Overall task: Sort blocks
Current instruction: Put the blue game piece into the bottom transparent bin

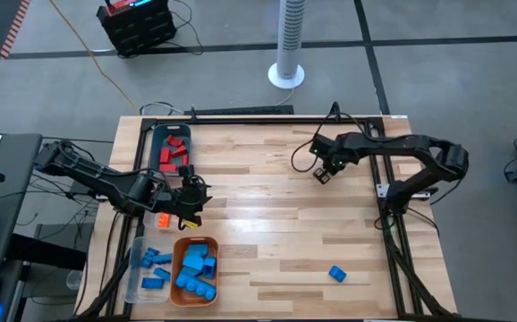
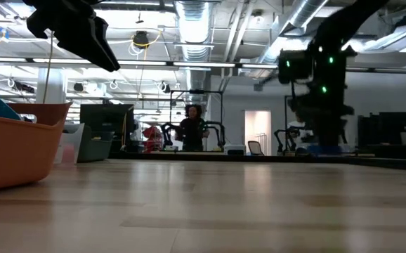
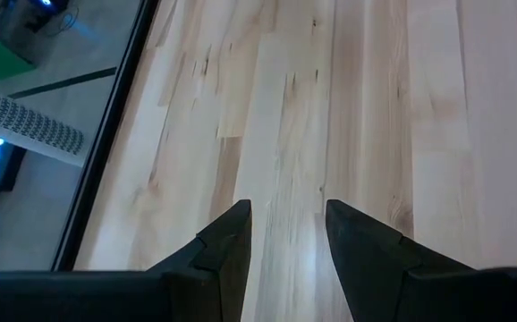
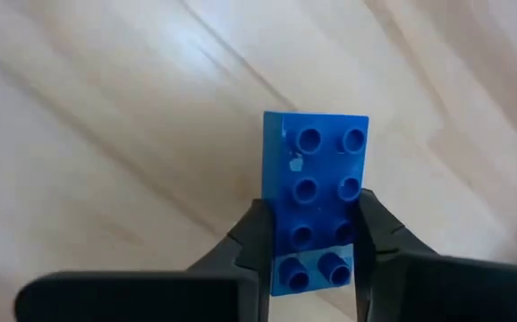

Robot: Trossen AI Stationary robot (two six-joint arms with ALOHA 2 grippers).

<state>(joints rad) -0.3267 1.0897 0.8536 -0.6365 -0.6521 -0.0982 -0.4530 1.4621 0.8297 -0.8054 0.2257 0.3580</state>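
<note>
Nearly sorted: red blocks point(image 1: 175, 154) and light blue blocks point(image 1: 195, 269) binned, right gripper point(image 4: 310, 234) clamped on dark blue block point(image 4: 315, 197), left gripper point(image 3: 287, 225) apart and empty, 1 blue block point(image 1: 337, 274) loose on table point(image 1: 276, 224).

Bright overhead ceiling lights point(image 2: 196, 28), soft shadows, motion blur behind the right tool point(image 4: 310, 234)

The surface point(image 1: 276, 215) is a light wooden butcher-block top with a dark frame along its edges. At its far left corner lies a dark bin point(image 1: 172, 148) of red blocks point(image 1: 175, 154). Along the near left edge sit a clear bin point(image 1: 150, 268) of light blue blocks point(image 1: 154, 266) and, just beside it, an orange tray point(image 1: 195, 270) heaped with blue blocks point(image 1: 196, 268). An orange block point(image 1: 163, 219) lies between the bins at the left. One blue block point(image 1: 337, 274) lies alone toward the near right.
</note>
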